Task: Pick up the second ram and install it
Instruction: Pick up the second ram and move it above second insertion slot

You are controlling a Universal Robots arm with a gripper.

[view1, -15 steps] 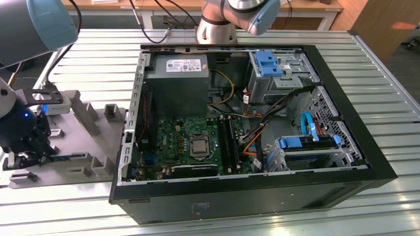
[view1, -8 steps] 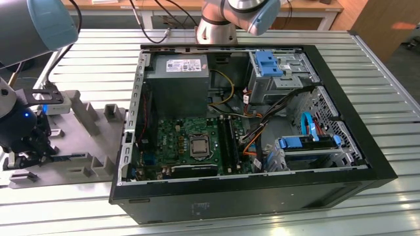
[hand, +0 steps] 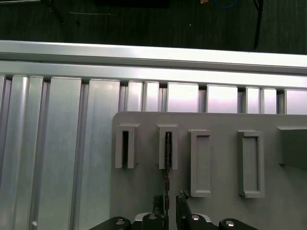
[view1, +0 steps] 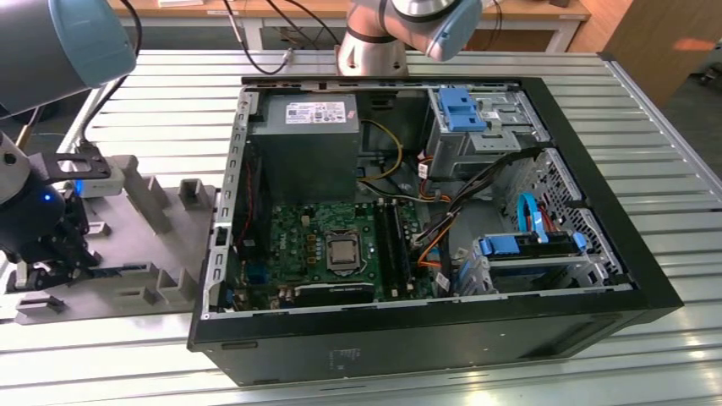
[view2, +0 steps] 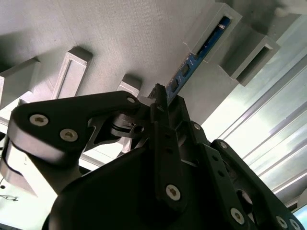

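**Gripper astride the second ram in its grey holder**

Exterior view: the gripper (view1: 43,245) hangs over the grey moulded fixture (view1: 158,254) at the exterior view's left, well apart from the open computer case (view1: 451,338).

Second wrist view: the second ram (view2: 192,62), a thin blue board, runs lengthwise straight out from the black jaws into a matte slot block (view2: 204,28).

First wrist view: edge-on, the stick is a dark line. The jaws sit narrow either side of it, with a sliver of gap on one side, so I judge it not yet clamped.

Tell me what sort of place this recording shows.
Probably a robotics lab bench for computer assembly: an open black computer case with a green motherboard lies on a ribbed aluminium table, beside a grey slotted parts fixture.
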